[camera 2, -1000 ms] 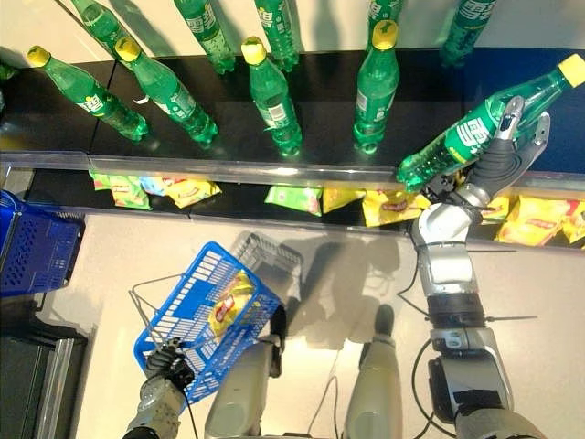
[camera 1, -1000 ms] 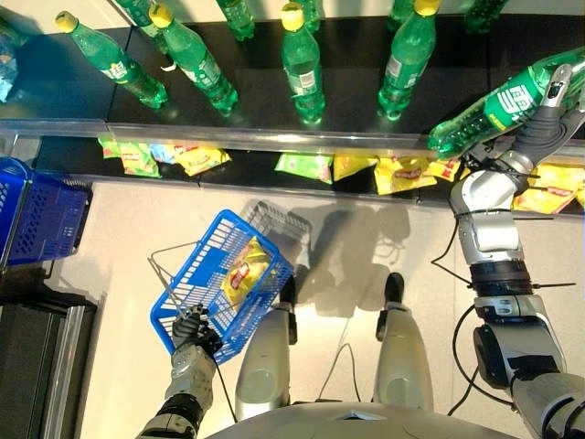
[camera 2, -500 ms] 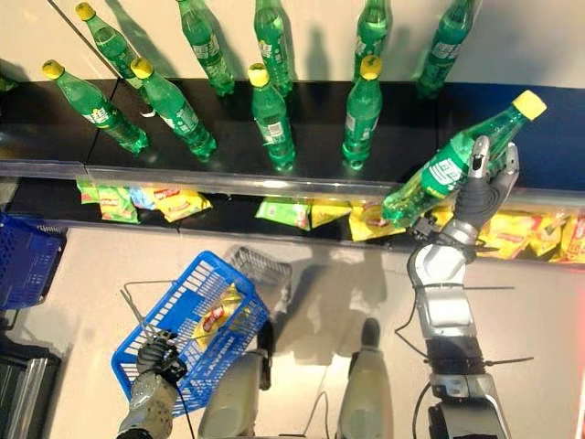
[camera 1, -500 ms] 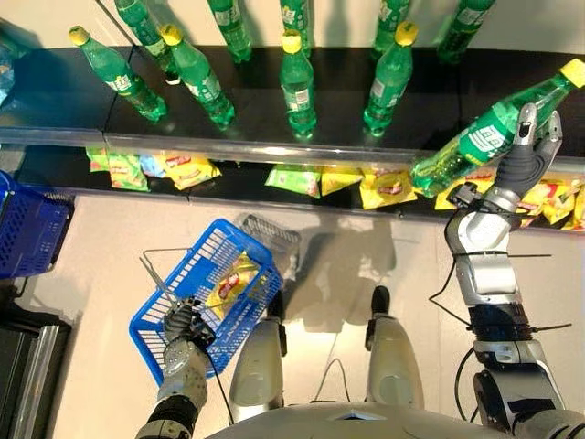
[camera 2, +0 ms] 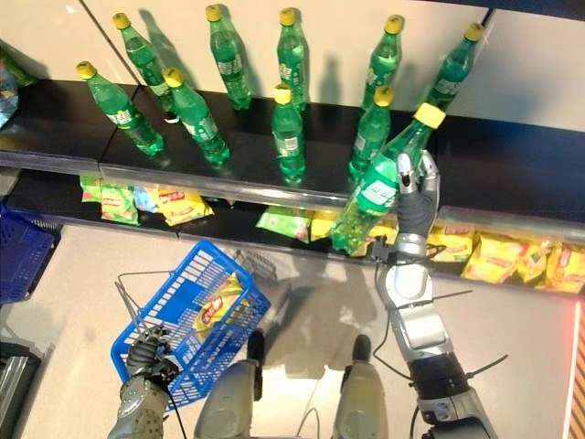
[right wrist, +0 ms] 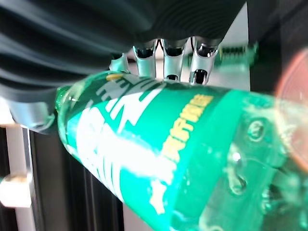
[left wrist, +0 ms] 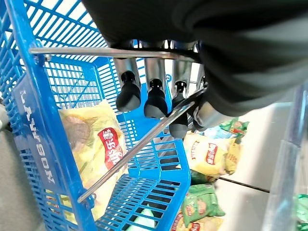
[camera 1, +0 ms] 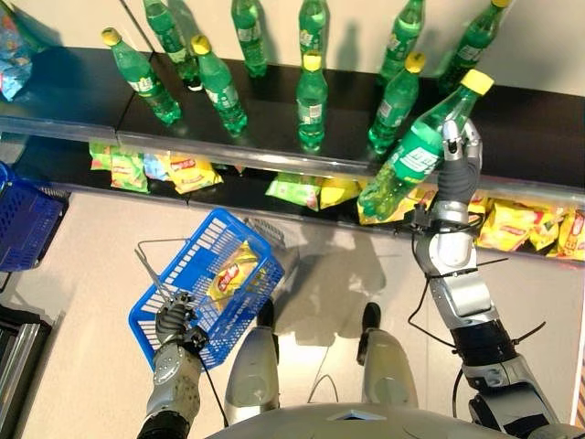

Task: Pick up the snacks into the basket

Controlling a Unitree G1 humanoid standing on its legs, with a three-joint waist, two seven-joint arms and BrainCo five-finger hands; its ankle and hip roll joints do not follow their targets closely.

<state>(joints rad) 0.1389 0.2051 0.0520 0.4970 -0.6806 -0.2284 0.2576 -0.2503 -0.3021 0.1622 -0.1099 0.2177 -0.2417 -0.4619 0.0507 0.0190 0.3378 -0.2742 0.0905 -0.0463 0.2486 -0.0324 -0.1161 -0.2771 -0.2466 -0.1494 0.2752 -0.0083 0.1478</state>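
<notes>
A blue basket (camera 1: 187,297) hangs tilted above the floor, its wire handle (left wrist: 144,52) gripped by the curled fingers of my left hand (camera 1: 172,322). One yellow snack bag (camera 1: 228,277) lies inside it, seen close up as the yellow snack bag (left wrist: 96,149) in the left wrist view. My right hand (camera 1: 454,174) is shut on a green bottle (camera 1: 416,155) with a yellow cap, held tilted over the front edge of the upper shelf. In the right wrist view the bottle (right wrist: 159,159) lies across my fingers (right wrist: 168,62). More snack bags (camera 1: 192,171) lie along the lower shelf.
Several upright green bottles (camera 1: 311,91) stand on the dark upper shelf (camera 1: 265,119) behind a clear rail. Yellow and green bags (camera 1: 512,224) line the lower shelf to the right. A second blue basket (camera 1: 27,229) sits at the far left. Pale floor lies below the shelves.
My right hand has carried the green bottle leftward along the shelf front. The camera has shifted, showing more of the shelf. The left hand still holds the basket.
</notes>
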